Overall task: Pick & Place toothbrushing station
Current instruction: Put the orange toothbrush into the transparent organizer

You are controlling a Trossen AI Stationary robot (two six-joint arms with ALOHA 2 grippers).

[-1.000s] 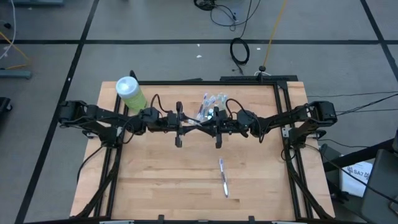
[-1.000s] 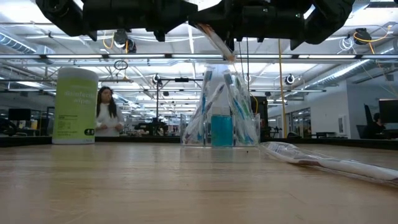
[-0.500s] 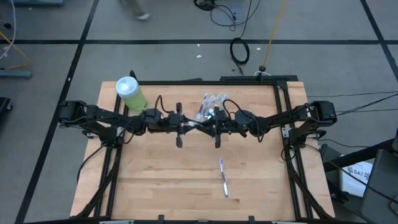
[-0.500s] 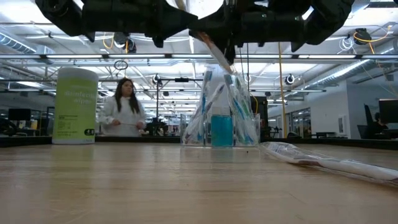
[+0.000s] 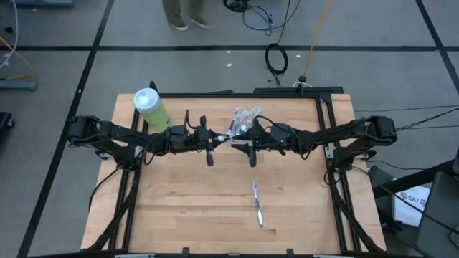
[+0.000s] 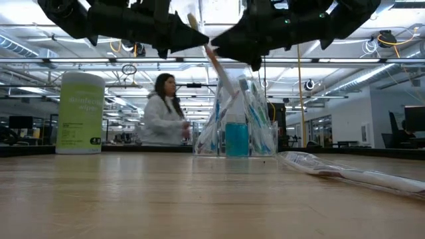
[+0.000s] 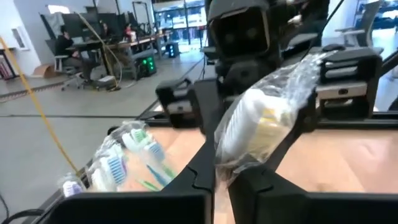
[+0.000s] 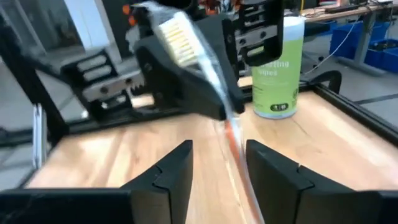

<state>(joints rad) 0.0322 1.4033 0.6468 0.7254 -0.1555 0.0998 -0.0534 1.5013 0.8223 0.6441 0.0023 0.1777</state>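
I work in a big open robotics lab or workshop hall. My pale wooden worktop [image 5: 215, 201] sits in a black metal frame [image 5: 337, 179] on a grey floor marked with dark tape lines [image 5: 215, 48], where loose black cables [image 5: 276, 57] and a yellow cord [image 5: 315, 36] lie. Beyond the far edge, long rows of ceiling strip lights [image 6: 372, 63] run over desks with monitors [image 6: 415, 119], and a person in a white coat [image 6: 163, 116] stands among them. Office chairs [image 7: 78, 68] and blue storage bins [image 8: 379, 43] show farther back.
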